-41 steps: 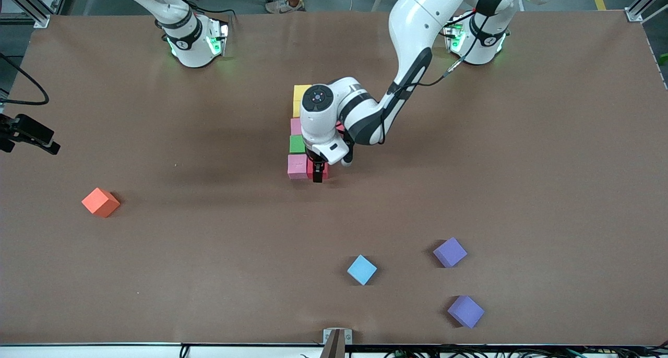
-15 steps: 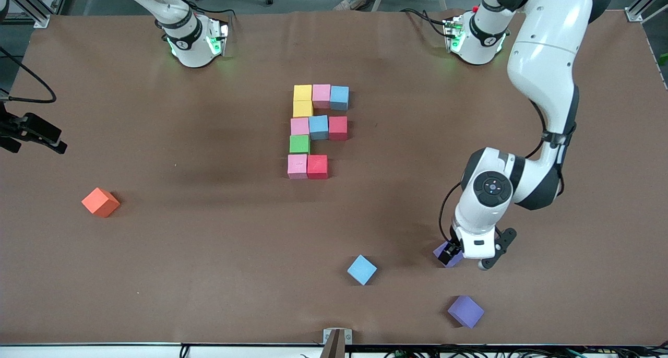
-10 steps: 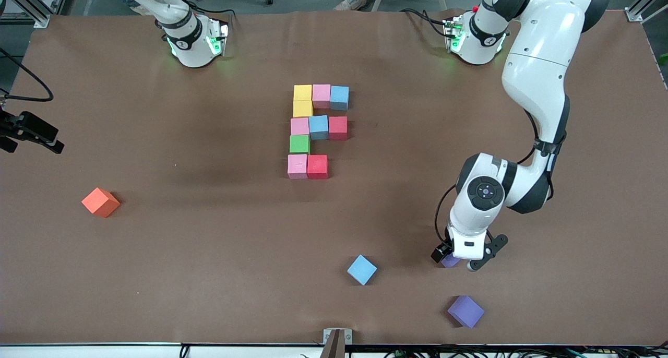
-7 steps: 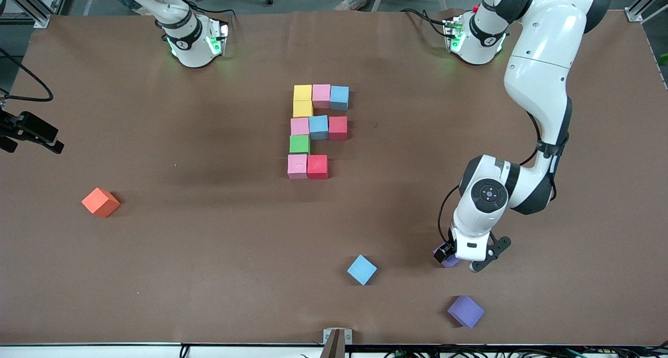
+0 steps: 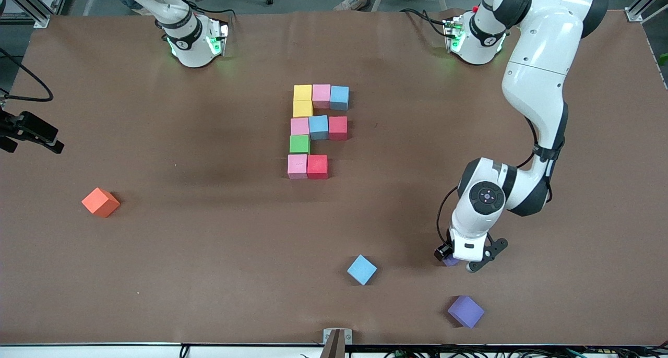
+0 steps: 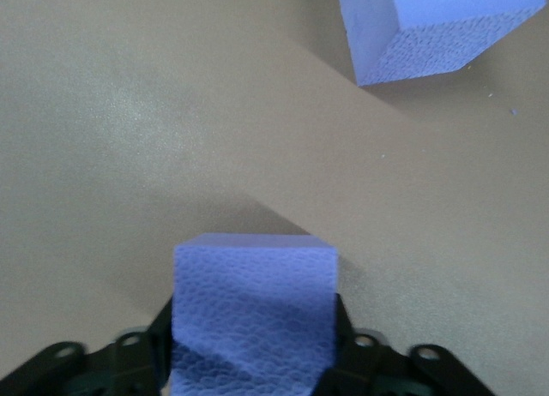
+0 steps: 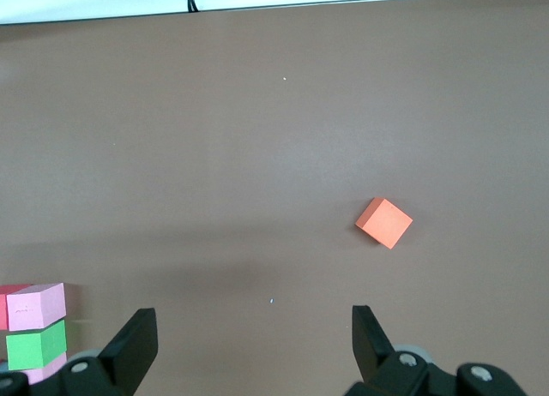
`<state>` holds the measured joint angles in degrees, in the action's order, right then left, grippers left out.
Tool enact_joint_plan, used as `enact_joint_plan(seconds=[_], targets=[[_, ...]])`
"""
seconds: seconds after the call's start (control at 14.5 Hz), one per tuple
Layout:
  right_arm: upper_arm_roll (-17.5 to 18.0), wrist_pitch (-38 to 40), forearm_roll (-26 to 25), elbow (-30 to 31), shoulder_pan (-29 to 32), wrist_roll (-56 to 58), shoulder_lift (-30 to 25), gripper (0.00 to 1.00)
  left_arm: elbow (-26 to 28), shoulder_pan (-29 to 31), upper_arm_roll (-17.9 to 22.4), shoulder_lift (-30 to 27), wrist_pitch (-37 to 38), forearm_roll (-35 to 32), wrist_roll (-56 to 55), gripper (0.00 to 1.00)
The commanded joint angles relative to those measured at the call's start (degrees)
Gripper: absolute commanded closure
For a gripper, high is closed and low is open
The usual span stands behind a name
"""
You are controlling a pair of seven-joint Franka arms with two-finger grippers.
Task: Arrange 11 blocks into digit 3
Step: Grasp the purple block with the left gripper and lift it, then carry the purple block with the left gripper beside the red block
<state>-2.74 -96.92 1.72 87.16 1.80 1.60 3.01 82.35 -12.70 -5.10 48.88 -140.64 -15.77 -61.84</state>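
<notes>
Now left hand [image 6: 253, 362] — gripping purple block [image 6: 253, 306].

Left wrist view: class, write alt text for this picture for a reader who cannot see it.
The left tool grips a purple foam block between its black fingers, on or just above the brown table. A second purple block sits on the table close by, partly cut off at the picture's edge.

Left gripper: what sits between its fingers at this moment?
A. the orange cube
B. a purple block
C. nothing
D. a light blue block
B: in the left wrist view the left gripper has its fingers on either side of a purple block, pressed against its faces; a second purple block lies loose on the table nearby.
</notes>
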Motion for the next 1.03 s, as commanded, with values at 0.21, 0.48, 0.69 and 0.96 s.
enact_joint_plan(seconds=[0.21, 0.48, 0.69, 0.96], targets=[[0.28, 0.33, -0.66, 0.73, 0.22, 0.24, -0.82, 0.00, -0.17, -3.20, -0.62, -2.73, 3.42, 2.67, -12.73, 0.85], [0.28, 0.42, -0.75, 0.73, 0.31, 0.24, -0.73, 0.00, -0.17, -9.78, -0.62, -5.28, 15.27, 2.58, -32.66, 0.85], [0.28, 0.42, -0.75, 0.73, 0.31, 0.24, -0.73, 0.00, -0.26, -14.70, -0.62, -5.55, 21.36, 2.58, -44.55, 0.85], [0.19, 0.42, -0.75, 0.73, 0.49, 0.24, -0.81, 0.00, -1.13, -20.25, -0.62, -5.28, 26.20, 3.46, -60.72, 0.85]])
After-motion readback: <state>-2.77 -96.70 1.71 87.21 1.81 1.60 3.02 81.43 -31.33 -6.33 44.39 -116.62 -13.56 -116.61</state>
